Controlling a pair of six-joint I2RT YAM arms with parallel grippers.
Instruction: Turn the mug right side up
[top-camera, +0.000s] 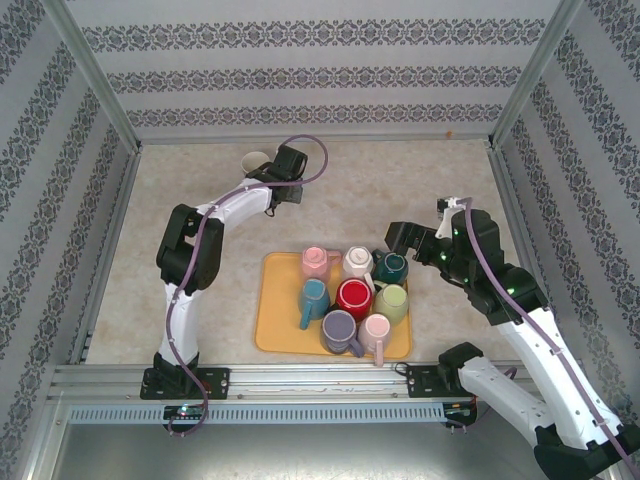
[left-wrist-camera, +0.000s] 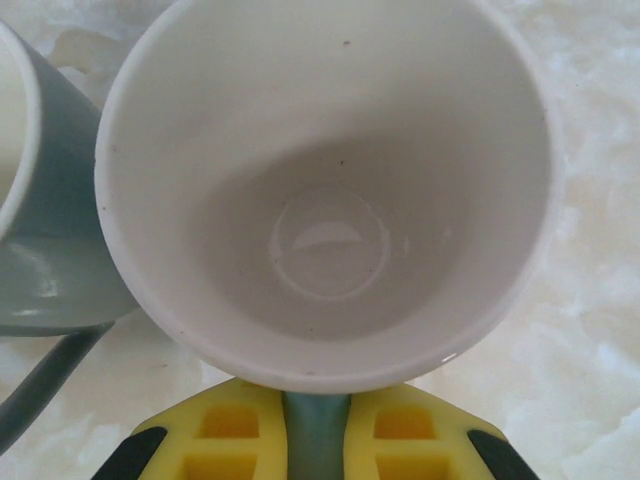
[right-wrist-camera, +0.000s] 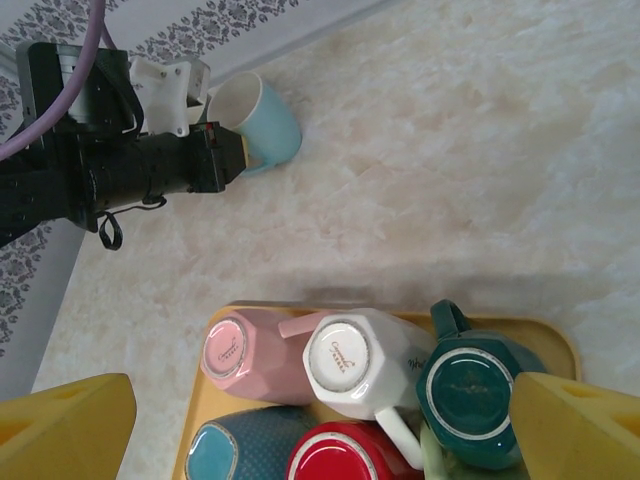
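Observation:
A light blue mug (left-wrist-camera: 330, 180) with a white inside faces the left wrist camera mouth-on, a little above the marble table. My left gripper (left-wrist-camera: 317, 405) is shut on its handle, which runs between the two yellow fingers. From above, this mug (top-camera: 254, 160) sits at the back left with the left gripper (top-camera: 270, 168) beside it. The right wrist view has the mug (right-wrist-camera: 258, 118) tilted, with its mouth turned to the upper left. My right gripper (right-wrist-camera: 320, 410) hangs open over the tray, holding nothing.
A second grey-blue mug (left-wrist-camera: 35, 210) touches the held one on its left. The yellow tray (top-camera: 275, 330) at front centre carries several upside-down mugs, among them pink (right-wrist-camera: 240, 355), white (right-wrist-camera: 350, 360), dark green (right-wrist-camera: 470, 390) and red (right-wrist-camera: 345, 462). Patterned walls enclose the table.

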